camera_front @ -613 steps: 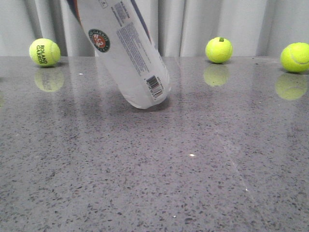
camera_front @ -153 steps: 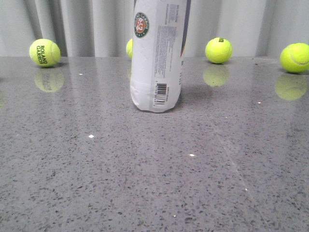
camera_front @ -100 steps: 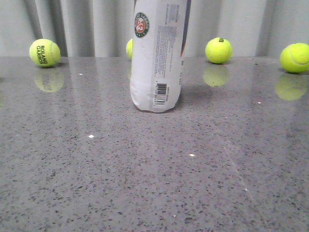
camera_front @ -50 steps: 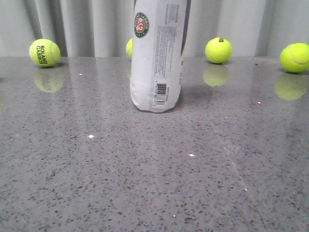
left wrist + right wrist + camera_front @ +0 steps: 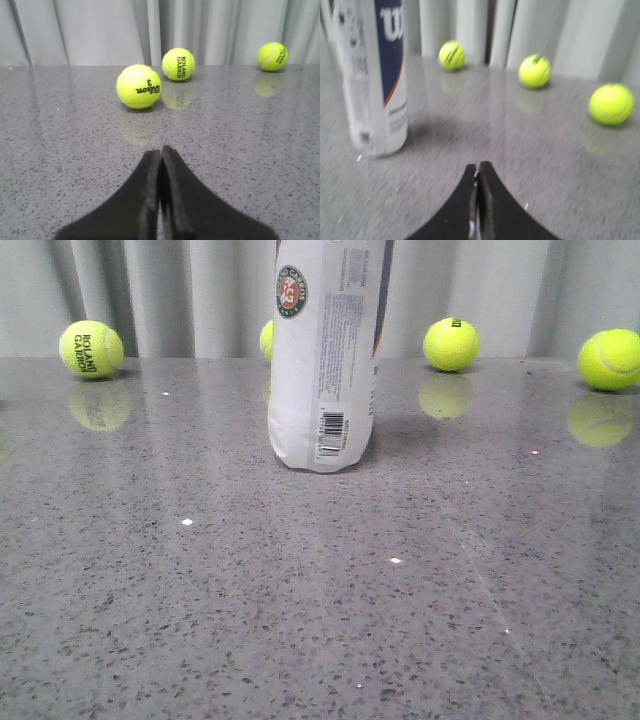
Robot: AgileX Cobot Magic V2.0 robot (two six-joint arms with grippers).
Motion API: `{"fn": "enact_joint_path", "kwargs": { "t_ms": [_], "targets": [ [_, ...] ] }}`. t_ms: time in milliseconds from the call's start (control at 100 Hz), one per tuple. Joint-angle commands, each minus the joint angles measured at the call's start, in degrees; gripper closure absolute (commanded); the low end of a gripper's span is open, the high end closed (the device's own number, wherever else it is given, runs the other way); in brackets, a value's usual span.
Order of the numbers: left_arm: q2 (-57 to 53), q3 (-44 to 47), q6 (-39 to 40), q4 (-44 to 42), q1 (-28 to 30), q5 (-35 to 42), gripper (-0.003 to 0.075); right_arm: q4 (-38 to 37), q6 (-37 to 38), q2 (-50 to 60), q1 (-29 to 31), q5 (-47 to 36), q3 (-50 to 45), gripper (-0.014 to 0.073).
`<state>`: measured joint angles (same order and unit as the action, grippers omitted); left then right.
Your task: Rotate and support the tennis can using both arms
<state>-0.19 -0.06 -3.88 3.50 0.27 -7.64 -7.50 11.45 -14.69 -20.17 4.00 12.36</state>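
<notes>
**Tennis can upright on the desk, both my claws shut and empty**

Left to right, as I see it. My left claw has its two black fingers pressed together with nothing between them; it hangs low over the speckled grey desk. Ahead of this claw, well apart from its tips, lies a yellow-green ball marked Wilson 3; just beyond that one sits a ball marked Roland Garros, and farther off to one side a third ball near the grey curtain.

The tennis can stands upright on its base in the middle of the desk, its top cut off by the front view's edge. Its round green-orange logo and barcode face the front camera. No claw touches it.

My right claw is likewise closed, finger against finger, holding nothing. The can stands ahead of this claw and off to one side, clearly apart from it, showing its navy panel with white lettering. Three more balls lie beyond this claw, toward the curtain; that view is blurred, so their markings cannot be read.
</notes>
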Motion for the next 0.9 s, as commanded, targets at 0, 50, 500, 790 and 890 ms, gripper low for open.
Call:
{"fn": "enact_joint_path", "kwargs": {
  "t_ms": [0, 50, 500, 790, 890],
  "targets": [
    [-2.0, 2.6, 0.6, 0.2, -0.1, 4.3, 0.0740, -0.9, -0.2, 0.7, 3.4, -12.6, -1.0, 0.0661],
    [-2.0, 2.6, 0.6, 0.2, -0.1, 4.3, 0.0740, -0.9, -0.2, 1.6, 5.6, -15.1, -2.5, 0.0661],
    [-2.0, 2.6, 0.6, 0.2, -0.1, 4.3, 0.0740, -0.7, -0.2, 9.1, 18.1, -13.5, -12.8, 0.0661],
    [-2.0, 2.6, 0.6, 0.2, -0.1, 4.3, 0.0740, -0.3, -0.2, 16.4, 18.7, -4.0, -12.9, 0.0661],
    [-2.0, 2.6, 0.6, 0.2, -0.1, 4.3, 0.0740, -0.3, -0.2, 16.9, 18.8, -2.1, -12.9, 0.0661]
  ]
}}
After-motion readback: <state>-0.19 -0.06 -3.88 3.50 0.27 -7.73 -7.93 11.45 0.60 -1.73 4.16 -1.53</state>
